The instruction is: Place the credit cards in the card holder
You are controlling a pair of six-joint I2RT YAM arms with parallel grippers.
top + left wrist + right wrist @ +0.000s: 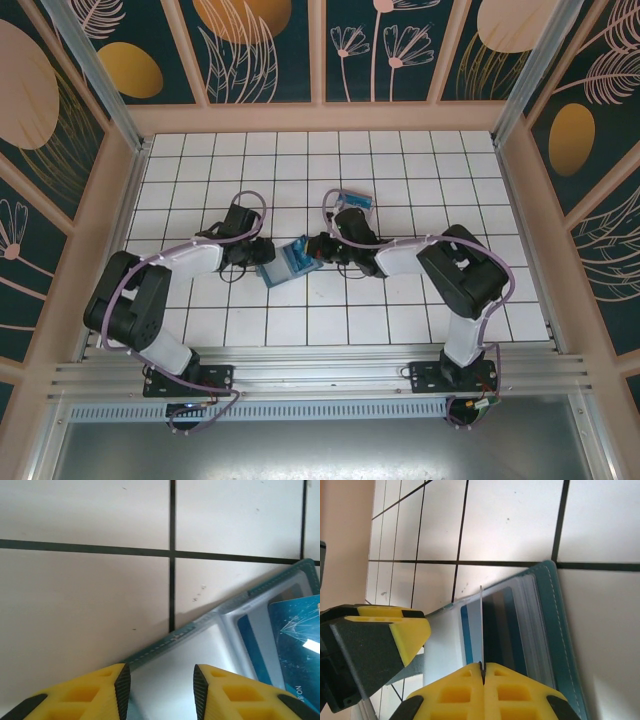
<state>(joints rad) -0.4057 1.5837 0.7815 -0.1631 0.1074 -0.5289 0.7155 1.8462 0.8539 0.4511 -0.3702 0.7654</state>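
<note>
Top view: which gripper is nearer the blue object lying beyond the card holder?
Right. The right gripper, shut on a credit card above the card holder, sits just near-left of the blue object. The left gripper is farther left, at the card holder's opposite edge.

The square folding card holder (pixel 287 262) is dark teal outside, pale blue inside; the rectangular plastic credit card (pixel 300 640) in it is blue. White floor tiles (pixel 400 300) have dark grout.

A white-tiled floor (pixel 400 310) with dark grout lies evenly lit between dark teal wall panels (pixel 410 80) painted with pale leaves and orange ovals, framed in light wood (pixel 320 118), an aluminium rail (pixel 320 372) along its near edge.
</note>
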